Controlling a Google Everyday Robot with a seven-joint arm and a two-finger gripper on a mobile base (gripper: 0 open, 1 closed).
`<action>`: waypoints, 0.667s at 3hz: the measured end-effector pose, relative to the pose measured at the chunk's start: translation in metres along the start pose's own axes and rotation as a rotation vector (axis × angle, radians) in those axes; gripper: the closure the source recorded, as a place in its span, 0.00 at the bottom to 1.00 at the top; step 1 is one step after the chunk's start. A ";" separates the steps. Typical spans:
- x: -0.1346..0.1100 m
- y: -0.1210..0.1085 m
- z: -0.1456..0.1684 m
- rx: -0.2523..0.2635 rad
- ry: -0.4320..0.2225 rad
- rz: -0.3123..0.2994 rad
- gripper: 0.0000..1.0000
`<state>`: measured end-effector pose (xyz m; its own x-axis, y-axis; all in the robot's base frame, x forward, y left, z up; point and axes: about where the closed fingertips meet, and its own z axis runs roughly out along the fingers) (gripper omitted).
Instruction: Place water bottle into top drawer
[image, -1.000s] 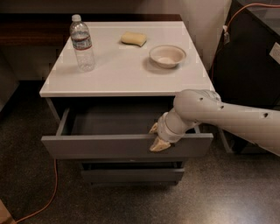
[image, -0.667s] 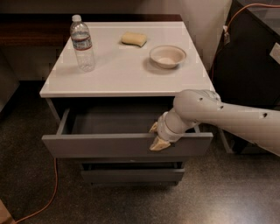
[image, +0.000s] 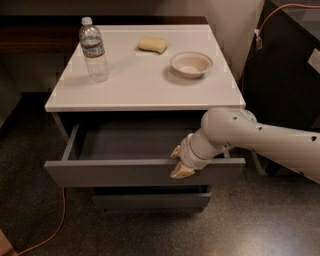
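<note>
Orange cable (image: 59, 212) trails on the floor at far left, not part of the job. Water bottle (image: 93, 50) stands upright on the white worktop (image: 140, 87), back-left corner, cap on, untouched and well apart from the arm.

Below the worktop, the top drawer (image: 110, 172) is pulled out. Its grey inside is in view and looks bare, so there is room for the bottle. A lower drawer (image: 150, 201) under it is partly open.

Further right on the worktop are a yellow sponge (image: 152, 44) near the back and a small pale bowl (image: 191, 64) beside it. Both sit clear of the bottle.

The pincer (image: 178, 162) sits at the top edge of the drawer front, right of centre. Cannot tell whether it is clamped on the panel or loose. The white arm (image: 260, 137) comes in from the right, low, in front of the worktop.

Progress, as a judgement: the drawer-opening part looks done. Everything with the bottle is left: let go of the drawer, rise over the worktop, reach to the back left, grab the bottle, carry it forward and set it in the drawer. Roughly a third through.
</note>
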<state>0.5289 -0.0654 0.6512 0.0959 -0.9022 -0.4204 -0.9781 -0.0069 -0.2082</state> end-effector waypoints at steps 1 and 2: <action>-0.010 0.009 -0.004 -0.009 -0.015 0.000 0.59; -0.015 0.010 -0.008 -0.009 -0.019 -0.007 0.28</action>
<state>0.5161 -0.0554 0.6620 0.1064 -0.8936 -0.4361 -0.9789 -0.0171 -0.2038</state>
